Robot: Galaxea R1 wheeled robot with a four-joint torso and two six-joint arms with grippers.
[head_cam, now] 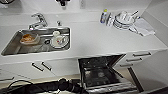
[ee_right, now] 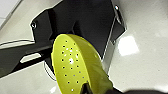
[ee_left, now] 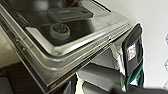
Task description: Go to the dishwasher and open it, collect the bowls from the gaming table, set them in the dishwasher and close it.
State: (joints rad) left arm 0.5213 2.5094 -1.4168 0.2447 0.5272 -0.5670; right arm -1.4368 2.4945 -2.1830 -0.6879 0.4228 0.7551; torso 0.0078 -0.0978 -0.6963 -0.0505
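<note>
Already the right claw grips the yellow-green bowl on edge; the dishwasher gapes open below the bench, left claw unreadable.

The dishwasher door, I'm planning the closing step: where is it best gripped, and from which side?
Probably by the free front edge of the dishwasher door, coming from below and lifting. The door lies swung down, nearly flat, inner face up, so its outer edge is the part farthest from the hinge and is open to reach from the floor side.

Bright, soft blur, floor glare
</note>
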